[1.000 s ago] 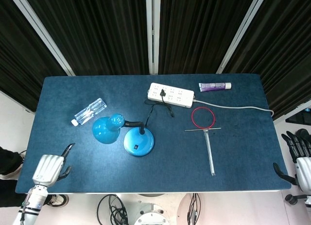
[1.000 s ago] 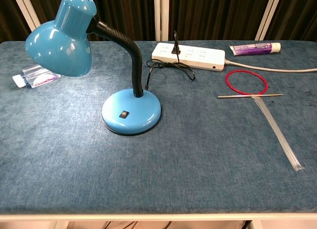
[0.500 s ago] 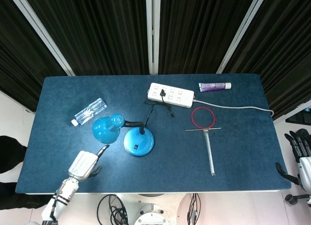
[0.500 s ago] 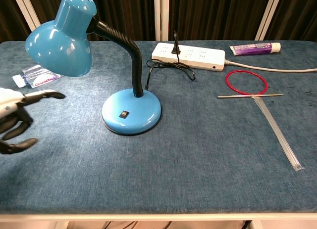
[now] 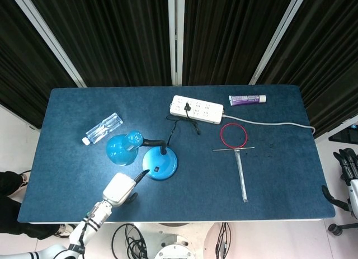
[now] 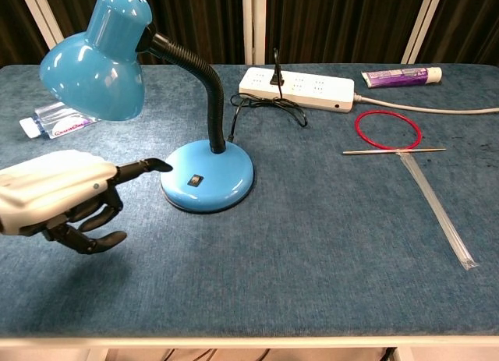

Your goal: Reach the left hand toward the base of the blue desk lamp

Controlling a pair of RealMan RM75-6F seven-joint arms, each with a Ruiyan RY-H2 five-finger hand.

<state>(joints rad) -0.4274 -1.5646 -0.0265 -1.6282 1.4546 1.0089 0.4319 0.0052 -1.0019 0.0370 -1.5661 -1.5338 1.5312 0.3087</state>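
- Since the earlier frames the left hand [image 6: 62,196] has travelled from the table's near-left edge inward and to the right; one extended finger [image 6: 144,167] now points at the lamp base [image 6: 207,175], its tip just short of the base's left rim.
- That hand holds nothing: one finger stretched out, the others curled loosely under the palm, thumb apart below. Its wrist runs off the left edge of the chest view; in the head view the hand [image 5: 120,187] sits over the tabletop, inside the front edge.
- A clear plastic bottle [image 6: 53,118] lies far left, partly covered by the lamp shade [image 6: 100,55] in the chest view.
- The blue desk lamp [image 5: 142,154] stands left of centre: round glossy blue base with a small dark switch on top, black gooseneck arching left to the blue shade.
- Its black cord [image 6: 265,103] runs back to a white power strip [image 6: 295,87].
- Further right lie a red ring [image 6: 387,129], a thin rod with a clear strip [image 6: 433,198], and a purple tube [image 6: 401,76].
- The right hand [image 5: 350,170] shows only at the head view's right edge, cut off; it is open, the thumb well apart from the fingers.
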